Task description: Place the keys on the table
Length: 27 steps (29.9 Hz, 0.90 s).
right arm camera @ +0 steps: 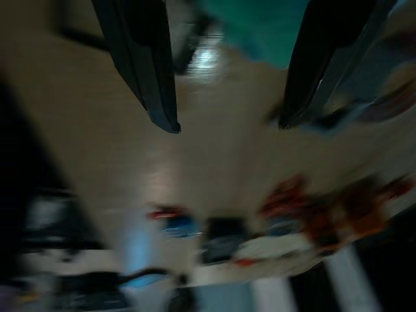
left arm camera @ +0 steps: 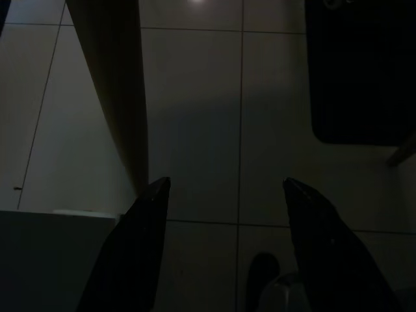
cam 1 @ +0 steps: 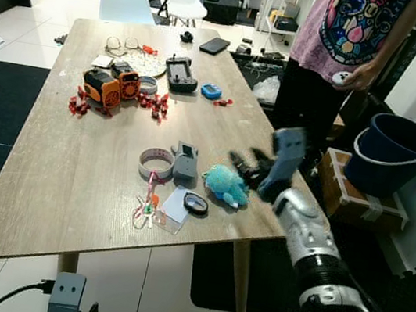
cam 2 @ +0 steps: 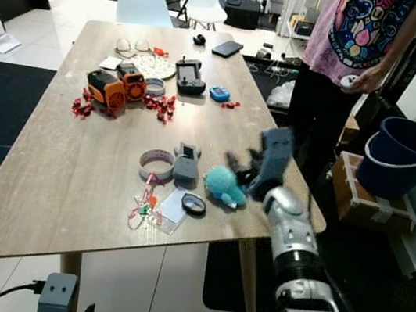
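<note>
Jaws, right gripper (cam 1: pixel 245 164): fingers spread apart, nothing between them, hovering over the counter's right edge at middle right of the left eye view, just right of the teal toy.
Jaws, left gripper (left arm camera: pixel 224 185): two black fingers held wide apart with nothing between them, pointing down at dim floor tiles beside a pale counter leg (left arm camera: pixel 117 97).
Right arm (cam 1: pixel 312 248): silver, rising from the lower right corner of the frame toward the counter edge, blurred.
Teal toy (cam 1: pixel 226 184): fluffy, lying on the counter just beside the right fingertips; I can't tell whether they touch.
Keys (cam 1: pixel 148 202): on the counter near its front edge, lower centre of the frame, a small bunch with red and green bits next to a clear card sleeve (cam 1: pixel 174 206).
Black ring (cam 1: pixel 195 203): oval, lying on the sleeve's right side, between the keys and the teal toy.
Tape roll (cam 1: pixel 156 163): white, just above the keys, with a grey device (cam 1: pixel 185 160) touching its right side.
Counter (cam 1: pixel 61 180): light wood, running from upper centre to lower left.
Orange toy (cam 1: pixel 111 83): upper left of the counter, red pieces scattered round it.
Black controller (cam 1: pixel 180 72): further back, a blue gadget (cam 1: pixel 211 91) near its right.
Person (cam 1: pixel 346 35): standing at upper right in a patterned pink shirt, beside a dark blue bucket (cam 1: pixel 393 154).
Right wrist view: heavily blurred.
</note>
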### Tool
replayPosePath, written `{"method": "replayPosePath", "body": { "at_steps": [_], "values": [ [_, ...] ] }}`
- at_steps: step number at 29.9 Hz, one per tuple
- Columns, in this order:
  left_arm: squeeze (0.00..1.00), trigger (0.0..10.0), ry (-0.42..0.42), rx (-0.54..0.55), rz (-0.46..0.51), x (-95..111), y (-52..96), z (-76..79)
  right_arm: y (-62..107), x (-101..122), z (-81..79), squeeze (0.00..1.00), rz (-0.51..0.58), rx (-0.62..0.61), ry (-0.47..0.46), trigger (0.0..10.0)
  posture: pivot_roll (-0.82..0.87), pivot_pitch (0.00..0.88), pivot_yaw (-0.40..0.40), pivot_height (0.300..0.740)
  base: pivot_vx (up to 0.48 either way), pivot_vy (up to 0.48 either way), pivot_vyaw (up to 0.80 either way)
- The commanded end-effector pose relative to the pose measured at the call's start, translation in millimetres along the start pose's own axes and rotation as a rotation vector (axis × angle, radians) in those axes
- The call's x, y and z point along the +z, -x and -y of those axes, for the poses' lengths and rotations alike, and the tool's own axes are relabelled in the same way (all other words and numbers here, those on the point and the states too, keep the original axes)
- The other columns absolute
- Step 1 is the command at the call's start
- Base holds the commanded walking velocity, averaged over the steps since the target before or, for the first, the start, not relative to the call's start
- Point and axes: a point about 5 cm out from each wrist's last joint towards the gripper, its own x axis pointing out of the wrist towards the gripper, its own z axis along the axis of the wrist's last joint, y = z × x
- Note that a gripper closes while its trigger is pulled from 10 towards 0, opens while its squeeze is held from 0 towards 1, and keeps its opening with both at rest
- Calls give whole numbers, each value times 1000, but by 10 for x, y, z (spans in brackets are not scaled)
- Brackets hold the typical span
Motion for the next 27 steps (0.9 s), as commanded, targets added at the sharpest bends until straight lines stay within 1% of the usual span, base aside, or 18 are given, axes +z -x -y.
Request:
{"method": "replayPosePath", "body": {
  "at_steps": [1,3,6,7,9,10,13,16,19,20,21,22,23,27],
  "values": [
    [0,10000,3,8,-24,-48,22,-32,30,-83,77,0,-32,-51,-26,10000,54,55,-11,740,0,0,0],
    [0,10000,1,5,-28,-52,22,-27,43,-153,101,0,-68,-64,-30,10000,52,57,-9,740,0,0,0],
    [0,10000,0,4,-30,-54,22,-24,43,-173,97,0,-75,-65,-37,10000,52,57,-9,740,0,0,0],
    [0,10000,-1,4,-29,-54,20,-16,27,-211,57,761,-82,-65,-46,10000,51,62,-8,740,0,0,0],
    [0,10000,-2,3,-28,-52,20,-12,17,-220,43,761,-82,-69,-47,10000,52,68,-9,740,0,0,0],
    [0,10000,-1,4,-26,-50,19,-8,4,-224,27,1000,-79,-72,-50,10000,53,73,-11,740,0,0,0],
    [0,10000,2,6,-23,-49,19,-4,-10,-222,8,1000,-72,-70,-55,10000,56,79,-14,740,0,0,0],
    [0,10000,11,20,-18,-54,25,-1,-69,-194,-112,1000,-43,-9,-101,10000,58,88,-20,740,0,0,0],
    [0,10000,14,24,-19,-67,35,-1,-103,-206,-196,1000,-59,24,-90,10000,58,96,-24,740,0,0,0],
    [0,10000,14,26,-19,-70,38,-1,-110,-214,-215,918,-66,30,-90,10000,59,97,-25,740,0,0,0],
    [0,10000,14,26,-19,-70,38,-1,-110,-214,-215,918,-66,30,-90,10000,59,97,-25,740,0,0,0],
    [0,10000,15,28,-21,-78,42,-2,-119,-233,-249,561,-82,44,-89,10000,59,98,-27,740,0,0,0],
    [0,10000,16,31,-21,-83,47,-3,-127,-252,-281,0,-95,57,-84,10000,59,100,-29,740,0,0,0],
    [0,10000,17,34,-22,-90,52,-6,-138,-281,-330,0,-114,77,-75,10000,59,100,-29,740,0,0,0]
  ]
}}
